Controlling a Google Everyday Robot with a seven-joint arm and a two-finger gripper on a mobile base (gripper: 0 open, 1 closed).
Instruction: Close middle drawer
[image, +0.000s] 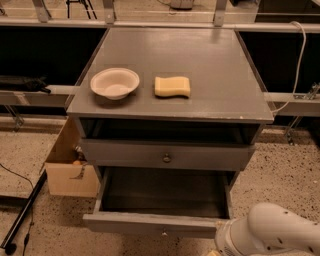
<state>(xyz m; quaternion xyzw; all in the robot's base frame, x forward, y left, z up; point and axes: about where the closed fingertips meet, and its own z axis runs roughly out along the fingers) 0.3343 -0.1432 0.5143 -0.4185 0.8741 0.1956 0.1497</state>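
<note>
Claw (210, 253) cropped, btm-right nr middle drawer (150, 223)

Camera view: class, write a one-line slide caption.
Grey cabinet with its middle drawer pulled out, bowl and sponge on top; gripper at bottom right by the drawer front.

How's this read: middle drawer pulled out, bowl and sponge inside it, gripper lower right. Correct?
Wrong on one point: camera view shows bowl and sponge on the cabinet top, not inside the middle drawer. Drawer is pulled out; gripper sits lower right, at the bottom edge.
</note>
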